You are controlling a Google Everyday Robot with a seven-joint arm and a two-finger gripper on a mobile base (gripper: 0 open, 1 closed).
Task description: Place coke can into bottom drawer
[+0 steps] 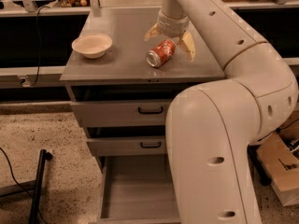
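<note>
The coke can [161, 53] lies on its side on the grey cabinet top [121, 64], its silver top pointing toward the front left. My gripper [171, 39] hangs over the can's far end with its two cream fingers spread wide, one [152, 32] at the left and one [188, 45] at the right of the can. The fingers do not hold the can. The bottom drawer [135, 188] is pulled out below, its flat grey inside bare; my arm hides its right part.
A cream bowl [92, 45] stands at the left of the cabinet top. Two upper drawers [126, 113] with black handles are shut. A black pole [38, 185] and a cable lie on the speckled floor at the left. A cardboard box [280, 169] sits at the right.
</note>
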